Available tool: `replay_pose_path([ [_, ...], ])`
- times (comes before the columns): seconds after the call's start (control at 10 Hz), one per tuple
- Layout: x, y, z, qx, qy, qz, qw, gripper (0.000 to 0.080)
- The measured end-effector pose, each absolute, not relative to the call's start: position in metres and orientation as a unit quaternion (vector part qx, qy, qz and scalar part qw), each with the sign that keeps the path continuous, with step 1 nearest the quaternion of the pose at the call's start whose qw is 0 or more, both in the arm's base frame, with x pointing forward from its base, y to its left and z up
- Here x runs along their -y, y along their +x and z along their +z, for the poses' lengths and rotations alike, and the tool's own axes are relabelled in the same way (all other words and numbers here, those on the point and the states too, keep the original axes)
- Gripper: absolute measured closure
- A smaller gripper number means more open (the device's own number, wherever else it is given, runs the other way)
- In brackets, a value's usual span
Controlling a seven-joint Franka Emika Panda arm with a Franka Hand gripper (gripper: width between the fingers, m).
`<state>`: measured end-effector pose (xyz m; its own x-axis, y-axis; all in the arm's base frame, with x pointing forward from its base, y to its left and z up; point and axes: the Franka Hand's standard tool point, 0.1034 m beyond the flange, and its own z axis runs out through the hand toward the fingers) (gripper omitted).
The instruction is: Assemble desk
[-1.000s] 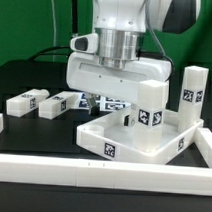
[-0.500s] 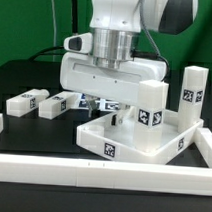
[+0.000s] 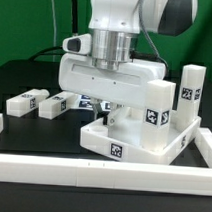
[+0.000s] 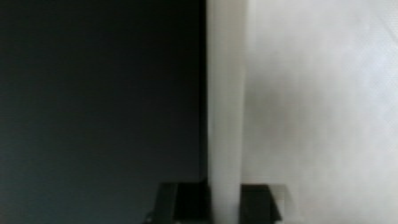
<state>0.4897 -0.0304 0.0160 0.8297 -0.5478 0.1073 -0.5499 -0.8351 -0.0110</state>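
The desk top, a white rimmed tray, lies on the black table with one block leg standing upright in its corner. My gripper reaches straight down over the tray's rear-left rim and is shut on that rim. In the wrist view the rim runs as a white upright strip between my two dark fingers, and my gripper pinches it. A second leg stands upright at the exterior view's right. Two more legs lie flat at the exterior view's left.
A long white border rail runs along the front and turns up the exterior view's right side. The marker board lies partly hidden behind my hand. Green backdrop stands behind the table.
My jaws went from open to shut on the desk top's rim. The top and its upright leg shifted a little toward the exterior view's right.
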Motion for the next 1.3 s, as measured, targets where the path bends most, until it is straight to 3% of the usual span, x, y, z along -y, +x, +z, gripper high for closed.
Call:
replay_pose_path([
  [0.9, 0.0304, 0.4898, 0.0161, 0.274, 0.96, 0.053, 0.011, 0.0741],
  [1.3, 0.0317, 0.4907, 0.0166, 0.148, 0.987, 0.053, 0.018, 0.0741],
])
